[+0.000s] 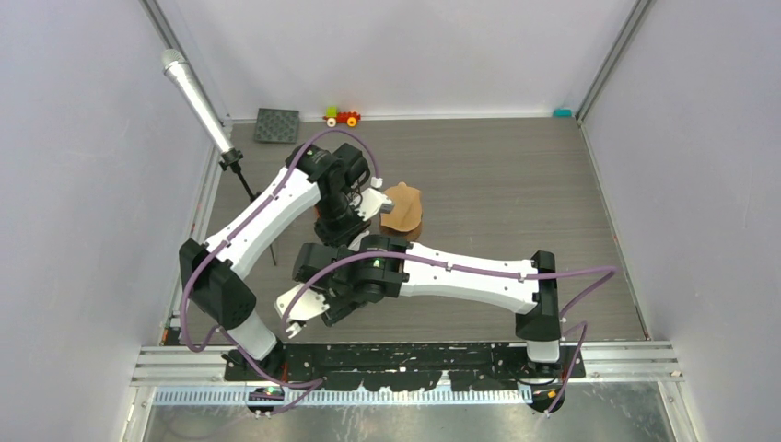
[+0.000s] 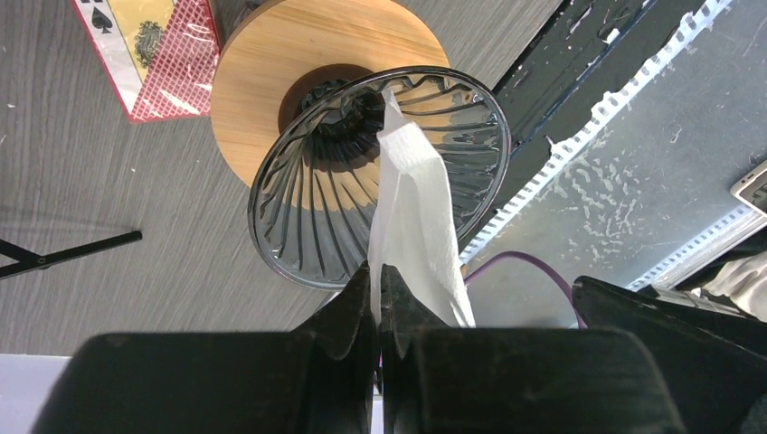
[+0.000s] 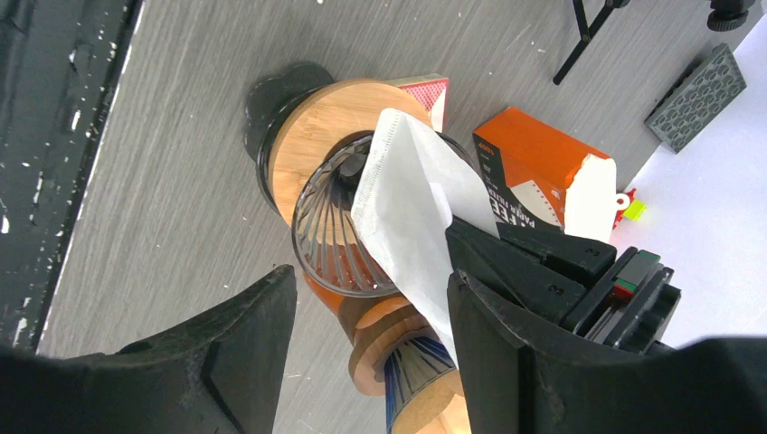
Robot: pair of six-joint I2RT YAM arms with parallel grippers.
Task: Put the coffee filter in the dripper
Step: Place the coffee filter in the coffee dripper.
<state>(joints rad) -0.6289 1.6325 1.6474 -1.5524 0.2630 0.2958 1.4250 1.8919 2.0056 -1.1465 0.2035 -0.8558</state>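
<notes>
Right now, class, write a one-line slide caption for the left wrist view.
Left end effector pinches a white paper coffee filter over the ribbed clear glass dripper on its round wooden base.

Paper filter [image 2: 411, 208], glossy clr dripper [image 2: 303, 212], wood base [image 2: 298, 54]

right wrist view. the right gripper [image 3: 369, 280] is hanging over the grey table [image 3: 163, 181], its two black fingers standing wide apart with nothing between them. beyond them a ribbed glass dripper [image 3: 330, 244] with a wooden collar [image 3: 303, 136] is showing its open mouth. a white paper filter [image 3: 407, 190] is lying across that mouth, and the left gripper [image 3: 457, 237] is pinching the filter's near edge. an orange box [image 3: 529, 167] is standing just behind.
</notes>
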